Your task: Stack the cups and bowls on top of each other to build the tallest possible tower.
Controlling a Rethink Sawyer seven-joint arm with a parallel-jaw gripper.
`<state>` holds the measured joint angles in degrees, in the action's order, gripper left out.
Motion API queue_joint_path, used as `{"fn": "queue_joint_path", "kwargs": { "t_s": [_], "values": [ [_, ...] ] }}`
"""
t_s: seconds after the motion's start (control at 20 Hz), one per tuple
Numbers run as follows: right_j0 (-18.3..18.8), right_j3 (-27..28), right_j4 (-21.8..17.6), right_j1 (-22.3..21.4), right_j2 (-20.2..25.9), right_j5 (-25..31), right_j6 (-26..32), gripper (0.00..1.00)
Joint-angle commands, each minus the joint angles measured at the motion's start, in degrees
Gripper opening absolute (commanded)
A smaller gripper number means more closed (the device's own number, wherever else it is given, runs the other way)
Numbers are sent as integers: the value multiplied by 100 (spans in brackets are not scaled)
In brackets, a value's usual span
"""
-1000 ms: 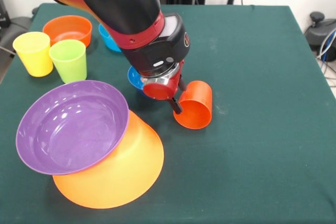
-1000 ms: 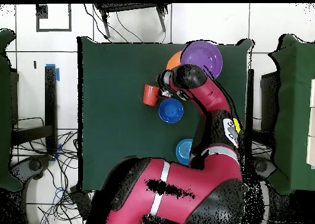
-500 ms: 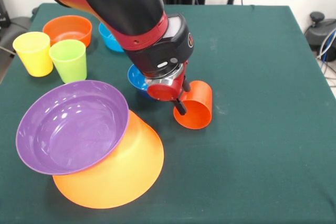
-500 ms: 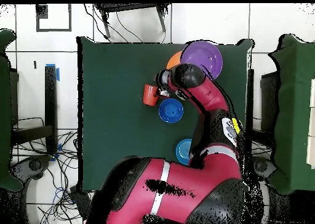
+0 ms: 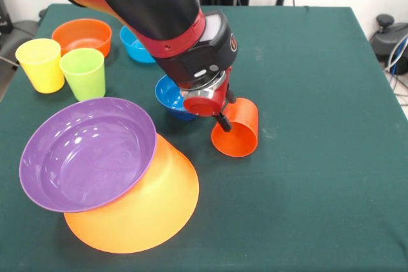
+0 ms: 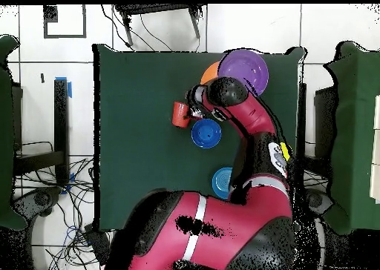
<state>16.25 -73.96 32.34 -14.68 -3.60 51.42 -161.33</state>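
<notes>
Gripper (image 5: 223,113) open at rim of smooth orange-red plastic cup (image 5: 237,130), tipped sideways at 3 o'clock of glossy dark blue bowl (image 5: 171,97); thin rim grasp risks slipping; tilted wide purple bowl (image 5: 86,152) on upturned yellow-orange bowl (image 5: 146,208) could slide.

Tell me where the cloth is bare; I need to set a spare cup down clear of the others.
Bare cloth lies beyond the orange-red cup, out to the table edge on the picture's right. It is crowded on the other side: yellow cup, green cup, orange bowl, blue bowls, and the purple bowl.
</notes>
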Motion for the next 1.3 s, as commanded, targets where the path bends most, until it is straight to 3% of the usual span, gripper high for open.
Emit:
{"fn": "queue_joint_path", "kwargs": {
  "t_s": [0.05, 0.45, 1.05, 1.3],
  "values": [
    [122, -647, -382, -232, 520, 593, 436, 100],
    [201, -851, -524, -384, 493, 895, 575, 100],
    [190, -927, -392, -194, 647, 126, 643, 100],
    [140, -852, -340, -198, 518, -190, 399, 100]
  ]
}}
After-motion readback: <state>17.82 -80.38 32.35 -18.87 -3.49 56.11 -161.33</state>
